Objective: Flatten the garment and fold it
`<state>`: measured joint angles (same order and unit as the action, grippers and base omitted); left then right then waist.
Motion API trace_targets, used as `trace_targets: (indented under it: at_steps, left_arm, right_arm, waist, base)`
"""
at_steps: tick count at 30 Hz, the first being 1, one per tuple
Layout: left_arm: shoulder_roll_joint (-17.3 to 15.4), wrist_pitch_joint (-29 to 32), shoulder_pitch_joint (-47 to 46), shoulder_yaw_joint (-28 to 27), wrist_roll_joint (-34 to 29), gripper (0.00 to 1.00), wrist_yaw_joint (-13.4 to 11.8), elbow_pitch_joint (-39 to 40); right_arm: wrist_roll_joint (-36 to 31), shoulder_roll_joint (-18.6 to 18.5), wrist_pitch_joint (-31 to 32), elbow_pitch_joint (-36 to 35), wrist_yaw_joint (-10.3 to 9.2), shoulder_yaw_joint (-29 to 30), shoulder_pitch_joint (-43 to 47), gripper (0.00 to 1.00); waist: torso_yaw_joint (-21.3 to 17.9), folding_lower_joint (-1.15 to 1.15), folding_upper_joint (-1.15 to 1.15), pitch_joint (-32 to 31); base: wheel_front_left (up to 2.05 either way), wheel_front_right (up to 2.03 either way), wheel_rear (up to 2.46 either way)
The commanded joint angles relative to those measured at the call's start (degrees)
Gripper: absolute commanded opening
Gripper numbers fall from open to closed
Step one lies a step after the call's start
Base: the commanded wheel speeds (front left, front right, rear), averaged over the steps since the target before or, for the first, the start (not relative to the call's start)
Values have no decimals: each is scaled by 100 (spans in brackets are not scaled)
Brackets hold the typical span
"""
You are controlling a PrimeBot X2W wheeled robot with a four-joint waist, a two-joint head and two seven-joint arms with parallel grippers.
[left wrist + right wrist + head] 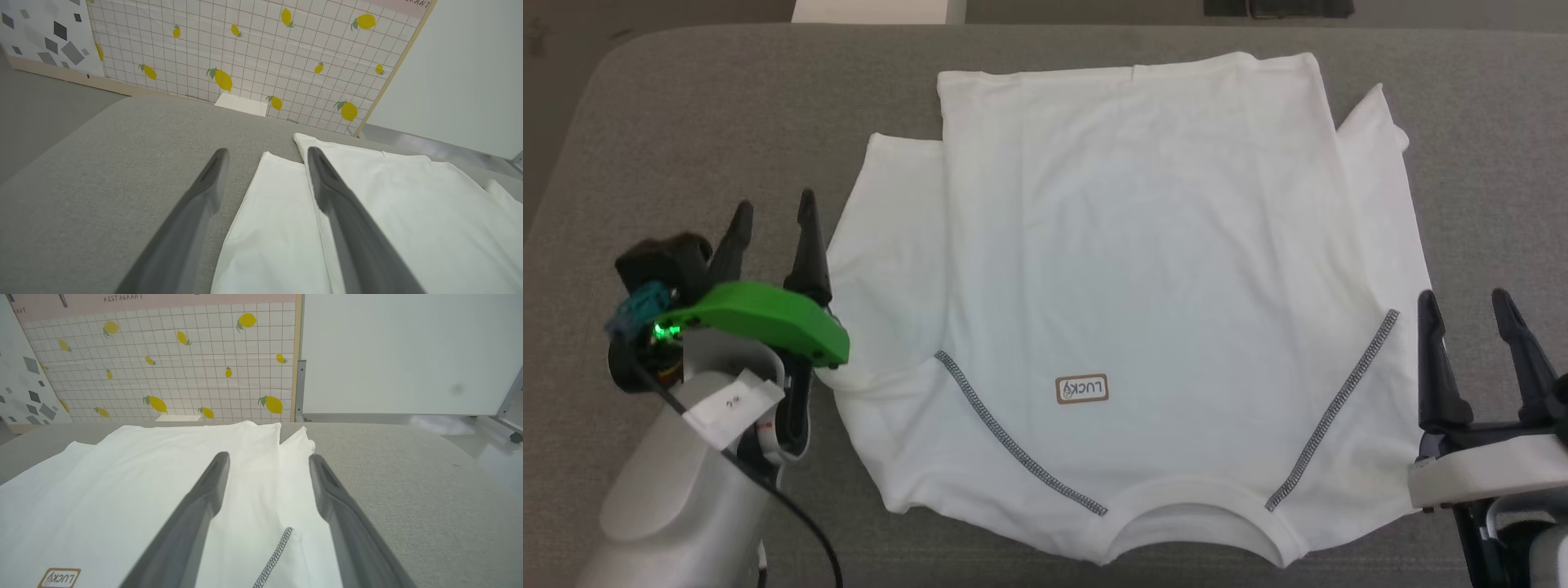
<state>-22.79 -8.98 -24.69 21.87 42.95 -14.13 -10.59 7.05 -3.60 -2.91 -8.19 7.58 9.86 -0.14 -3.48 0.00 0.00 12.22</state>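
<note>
The garment (1135, 245) is lying spread on the grey bench (686, 122), collar toward the robot. The left gripper (774, 200) and right gripper (1462, 296) are hovering beside either sleeve, jaws gaping (nothing held), probably lining up to fold.

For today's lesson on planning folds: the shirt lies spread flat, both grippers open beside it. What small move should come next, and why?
Probably lower the left gripper onto the sleeve edge beside it and close. The T-shirt lies flat; this gripper and the right gripper have open, empty jaws; that sleeve sticks out, ready to fold inward.
</note>
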Motion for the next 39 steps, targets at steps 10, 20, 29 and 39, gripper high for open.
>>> trace_targets:
  at_steps: [10, 20, 29, 39]
  left_arm:
    - [-158, 735, -2307, 502, -712, 100, 324, -2038]
    - [-193, 2271, -3480, 695, -678, 100, 323, -3137]
    - [-235, 3590, -3473, 766, -491, 22, -44, -3619]
    - [-607, 2807, -2951, 568, -465, 0, -38, -2831]
  right_arm:
    - [127, -202, -277, 1, -9, -746, -815, 100]
    - [352, -158, -323, 177, -9, -930, -1064, 100]
    - [439, -118, -394, 234, -9, -970, -1116, 100]
    - [428, -84, -384, 266, -9, -770, -962, 100]
  waist:
    - [-701, 0, 0, 1182]
    - [-1034, 0, 0, 1793]
    - [-1140, 0, 0, 1836]
    - [-816, 0, 0, 1231]
  base:
    - [0, 0, 0]
    - [0, 0, 0]
    - [0, 0, 0]
    - [0, 0, 0]
